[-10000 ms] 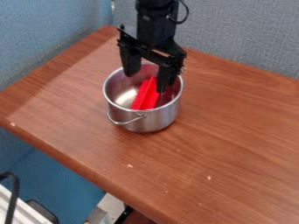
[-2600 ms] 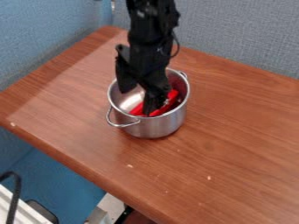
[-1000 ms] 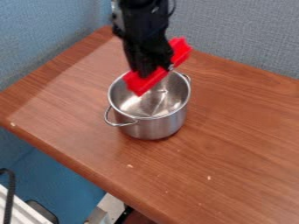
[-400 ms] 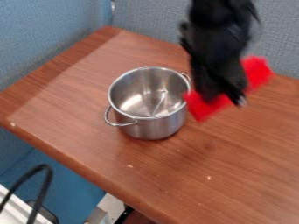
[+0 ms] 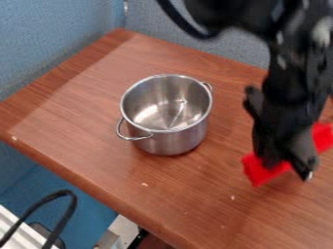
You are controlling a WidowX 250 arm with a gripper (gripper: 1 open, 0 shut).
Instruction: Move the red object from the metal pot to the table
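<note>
The claw [image 5: 283, 163] is clamping on the red block [image 5: 264, 171], which is lying crosswise (sticking out both sides) over the bench's [image 5: 117, 173] right part, beside the pot [image 5: 166, 136].

A lab, perhaps — robot arm [image 5: 286, 78], blue padded partitions [image 5: 58, 44].

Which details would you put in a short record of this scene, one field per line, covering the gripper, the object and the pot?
gripper: shut on the red object, right of the pot in the picture
red object: partly hidden by the gripper's fingers
metal pot: upright on the table, wire handle at its side
pot interior: no object visible
table: reddish-brown wood grain
contact of red object with table: cannot tell
</note>
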